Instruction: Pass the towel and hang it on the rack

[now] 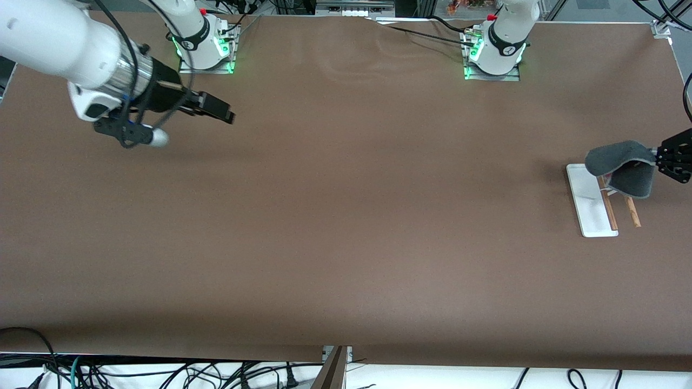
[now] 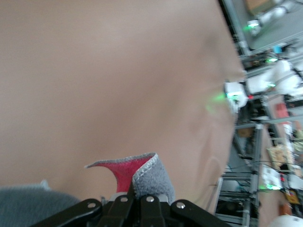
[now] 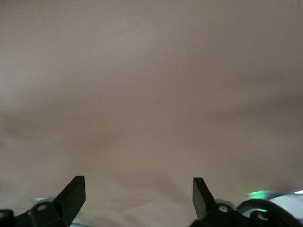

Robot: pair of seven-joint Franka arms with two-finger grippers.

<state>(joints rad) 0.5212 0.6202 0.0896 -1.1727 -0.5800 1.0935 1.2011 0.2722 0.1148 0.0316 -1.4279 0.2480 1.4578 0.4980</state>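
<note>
Towel (image 1: 621,162) held over rack (image 1: 589,202).

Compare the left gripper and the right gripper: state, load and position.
The left gripper has its jaws shut on the towel; the right gripper has its jaws open and holds nothing.
The left gripper is over the rack at the left arm's end of the table; the right gripper moves over bare table at the right arm's end.
Both are black, two-fingered and off the table.
</note>
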